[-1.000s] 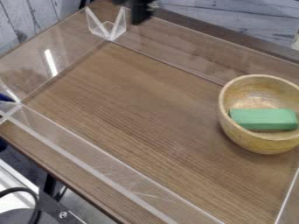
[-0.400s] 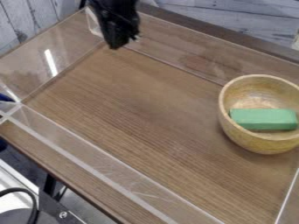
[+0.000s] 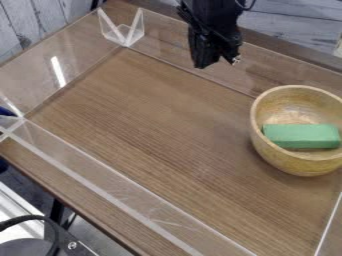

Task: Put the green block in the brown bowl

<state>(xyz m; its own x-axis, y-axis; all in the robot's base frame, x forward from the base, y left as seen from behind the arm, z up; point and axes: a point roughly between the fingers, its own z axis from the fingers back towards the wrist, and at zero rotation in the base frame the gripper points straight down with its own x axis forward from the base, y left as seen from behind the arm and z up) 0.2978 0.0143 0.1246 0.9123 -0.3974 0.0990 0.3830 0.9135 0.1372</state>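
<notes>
Green block (image 3: 302, 136) lies inside brown bowl (image 3: 297, 129) on wooden table (image 3: 147, 130).

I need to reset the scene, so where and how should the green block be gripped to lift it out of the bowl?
Grip the green block across its narrow width, at mid-length, coming straight down from above. It lies flat inside the brown bowl, whose thick walls probably block any sideways approach. The gripper is already open.
</notes>
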